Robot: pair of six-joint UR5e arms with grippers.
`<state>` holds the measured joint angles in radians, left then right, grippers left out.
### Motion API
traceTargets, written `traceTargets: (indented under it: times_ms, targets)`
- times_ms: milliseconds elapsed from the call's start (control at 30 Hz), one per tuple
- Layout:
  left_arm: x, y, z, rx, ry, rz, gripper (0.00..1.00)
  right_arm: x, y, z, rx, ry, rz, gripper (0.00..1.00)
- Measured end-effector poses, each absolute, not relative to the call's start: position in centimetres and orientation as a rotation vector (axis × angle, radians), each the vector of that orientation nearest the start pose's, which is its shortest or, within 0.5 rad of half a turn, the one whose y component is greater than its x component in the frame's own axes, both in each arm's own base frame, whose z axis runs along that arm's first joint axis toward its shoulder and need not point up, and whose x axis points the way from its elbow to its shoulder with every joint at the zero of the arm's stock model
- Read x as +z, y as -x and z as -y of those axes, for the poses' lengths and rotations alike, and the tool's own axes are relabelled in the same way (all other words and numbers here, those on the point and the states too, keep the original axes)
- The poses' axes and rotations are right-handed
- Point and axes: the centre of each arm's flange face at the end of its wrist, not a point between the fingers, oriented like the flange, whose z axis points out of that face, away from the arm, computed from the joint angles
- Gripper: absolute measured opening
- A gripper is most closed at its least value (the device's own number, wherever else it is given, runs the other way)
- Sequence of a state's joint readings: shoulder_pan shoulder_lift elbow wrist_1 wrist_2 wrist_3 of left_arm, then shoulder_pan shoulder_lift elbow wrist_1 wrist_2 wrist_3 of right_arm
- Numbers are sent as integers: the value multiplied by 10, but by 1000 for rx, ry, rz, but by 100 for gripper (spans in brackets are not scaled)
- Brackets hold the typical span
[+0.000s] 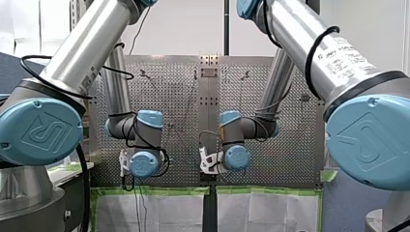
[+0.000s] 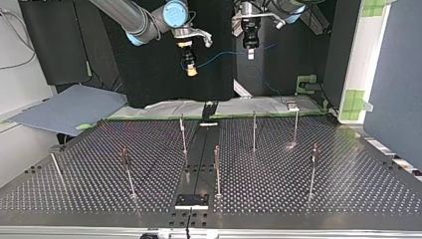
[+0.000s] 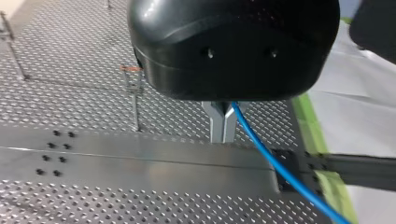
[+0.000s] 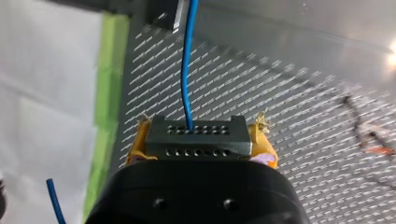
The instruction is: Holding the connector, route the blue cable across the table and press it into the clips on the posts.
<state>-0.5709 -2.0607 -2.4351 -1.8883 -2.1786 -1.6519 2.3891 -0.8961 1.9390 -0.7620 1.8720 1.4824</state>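
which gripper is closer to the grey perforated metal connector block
Right. My right gripper clamps the grey perforated metal connector block between its yellow pads; my left gripper is apart from it, pinching the thin blue cable further along.

**Inspector:** Front view, position?
**Technician:** Behind and above the arms (image 1: 82,53), between their shoulders, facing out over the perforated table (image 1: 169,96). Upper arms fill its near corners.
**Inspector:** Top view?
**Technician:** Opposite side, high up, facing the arms, posts (image 2: 254,130) nearest.
**Inspector:** Wrist views?
**Technician:** Wrist-mounted, very close: the left over the table, the right directly behind the connector (image 4: 196,136).
**Inspector:** Overlap?
**Technician:** Front and top share the table. Top and both wrist views share the blue cable (image 3: 261,150). All show green tape (image 1: 150,191).
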Motion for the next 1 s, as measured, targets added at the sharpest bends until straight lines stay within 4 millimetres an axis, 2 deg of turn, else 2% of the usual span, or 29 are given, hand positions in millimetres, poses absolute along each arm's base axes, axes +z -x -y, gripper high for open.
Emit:
traceTargets:
  times_ms: [200,467,1000]
  targets:
    - [64,-268,253,9,101,-1640,0,70,-478,290,1377,-1841,886,0]
    - [86,-277,245,65,165,-1621,0,132,-505,303,1514,-1819,854,0]
    - [160,-328,253,61,268,-1509,0,232,-514,303,1670,-1746,791,0]
